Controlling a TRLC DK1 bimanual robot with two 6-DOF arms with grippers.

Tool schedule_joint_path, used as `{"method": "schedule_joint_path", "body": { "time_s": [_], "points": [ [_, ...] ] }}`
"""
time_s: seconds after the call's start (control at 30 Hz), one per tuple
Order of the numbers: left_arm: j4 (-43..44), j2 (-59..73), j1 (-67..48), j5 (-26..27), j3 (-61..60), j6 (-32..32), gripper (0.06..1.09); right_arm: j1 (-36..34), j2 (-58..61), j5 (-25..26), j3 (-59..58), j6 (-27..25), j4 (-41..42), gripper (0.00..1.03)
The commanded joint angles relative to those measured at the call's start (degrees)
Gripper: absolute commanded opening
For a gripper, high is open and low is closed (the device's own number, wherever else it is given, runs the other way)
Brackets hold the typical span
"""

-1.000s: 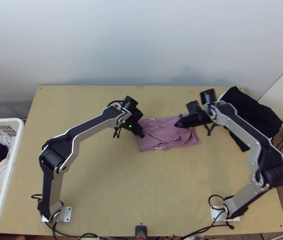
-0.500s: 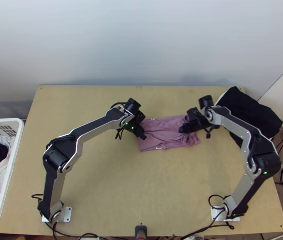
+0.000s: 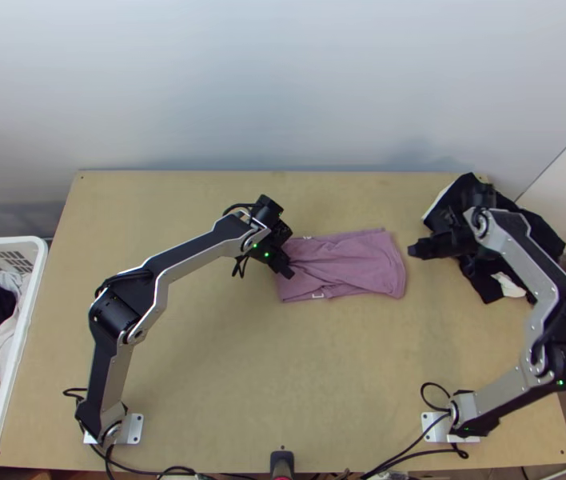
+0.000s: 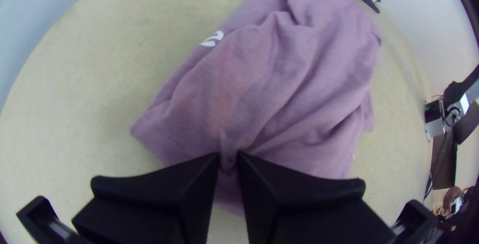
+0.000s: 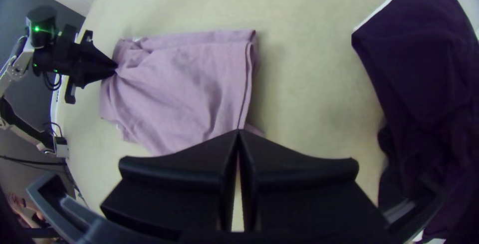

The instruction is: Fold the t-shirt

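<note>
Left end effector (image 4: 228, 161) pinches the mauve cloth t-shirt (image 3: 363, 264), likely light, limp and best held by its layered edge (image 5: 247, 77); right end effector (image 5: 238, 131) is pressed together.

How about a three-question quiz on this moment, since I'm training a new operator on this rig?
1. True or false: the left gripper pinches the purple t-shirt.
2. Multiple choice: how do the fingertips of the right gripper stand?
a) spread wide apart
b) together, apart from the t-shirt
c) clamped on the black cloth
3. Fill in the blank: in the top view, the white basket of clothes is beside the ____ edge of the table.

Key: 1. true; 2. b; 3. left
</note>
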Motion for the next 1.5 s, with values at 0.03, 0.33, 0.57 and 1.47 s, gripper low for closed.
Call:
{"method": "schedule_joint_path", "body": {
  "time_s": [0.03, 0.33, 0.57, 1.47],
  "points": [
    [-3.8, -4.0, -1.0, 6.4, 0.0, 2.4, 0.34, 1.6, -3.4, 0.1, 2.8, 0.5, -3.8, 0.03],
    [-12.2, -13.6, 2.5, 21.5, 0.4, 3.5, 1.05, 0.5, 3.9, -0.1, 6.0, 1.2, -10.9, 0.92],
    [-16.8, -16.6, 10.6, 22.5, -0.3, 5.7, 1.05, -5.0, 14.7, -9.6, 12.7, -2.4, -17.7, 0.97],
    [-16.7, -24.3, 17.7, 22.8, -10.1, 6.0, 1.05, -1.6, 24.8, -13.2, 20.4, -6.3, -20.4, 0.96]
  ]
}}
